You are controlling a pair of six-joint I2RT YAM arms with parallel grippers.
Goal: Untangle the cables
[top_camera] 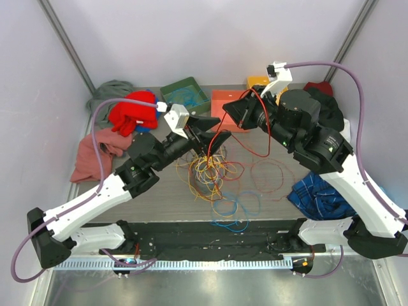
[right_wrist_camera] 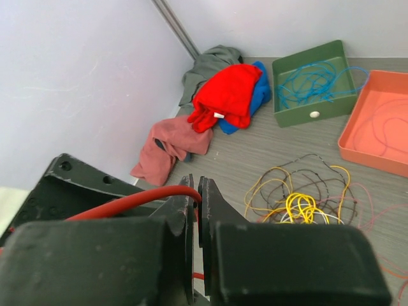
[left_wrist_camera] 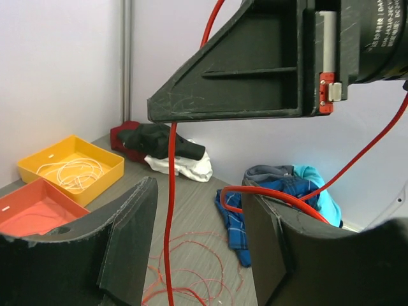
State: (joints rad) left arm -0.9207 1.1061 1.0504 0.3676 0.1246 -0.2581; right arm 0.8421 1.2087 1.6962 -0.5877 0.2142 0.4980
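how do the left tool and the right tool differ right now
The left tool is open, its fingers wide apart; the right tool is shut. The right tool pinches the red cable, while the left tool only has that cable hanging between its fingers, not clamped. Both are black two-finger tools, close together at the same red cable.

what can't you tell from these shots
- Top view: which loops in the cable pile cross over which; the strands are too thin and tangled.
- Right wrist view: the red cable beyond the right tool; the tool itself hides it.
- Left wrist view: the red cable's lower end; cut off by the bottom edge.
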